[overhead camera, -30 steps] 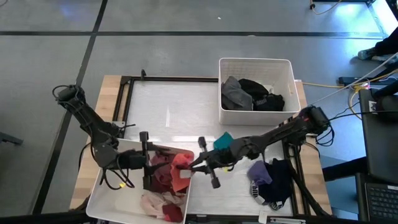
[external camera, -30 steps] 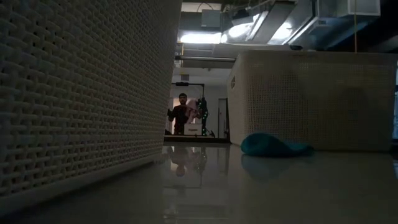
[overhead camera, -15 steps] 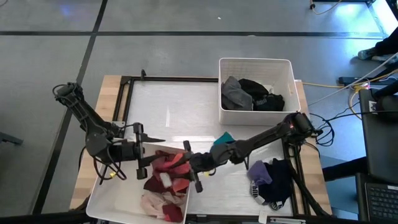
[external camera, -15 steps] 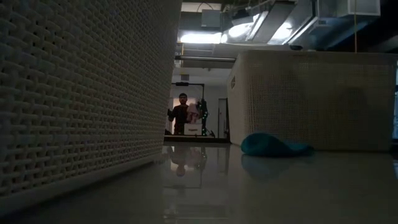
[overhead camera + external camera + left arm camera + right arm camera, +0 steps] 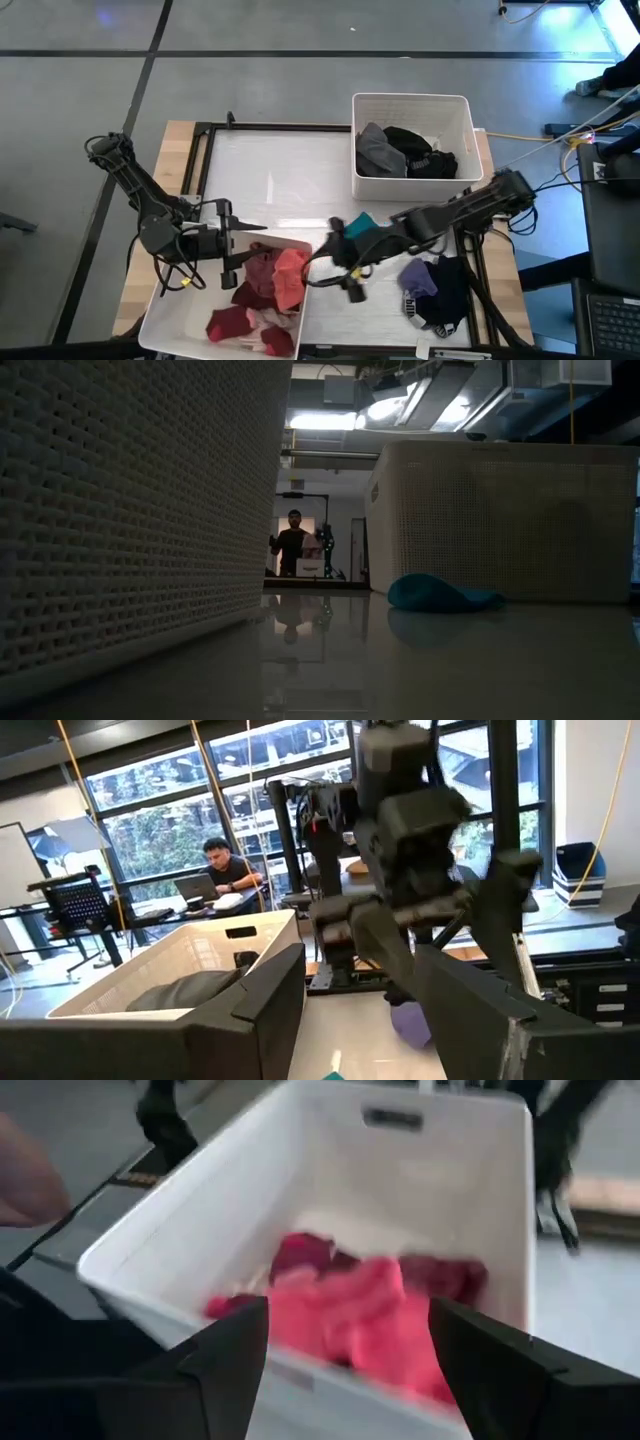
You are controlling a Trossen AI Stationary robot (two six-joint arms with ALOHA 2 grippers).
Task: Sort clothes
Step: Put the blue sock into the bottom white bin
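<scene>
The sorting was well along. The near bin held red, maroon and pink clothes, and the far bin held grey and black ones. A teal piece and a purple-black heap were left on the table.

The right gripper, jaws apart and empty, was just beside the near bin. The left gripper, also spread, hovered over its far edge.

The red piece seemed to lie crumpled, long axis roughly along the bin.
</scene>
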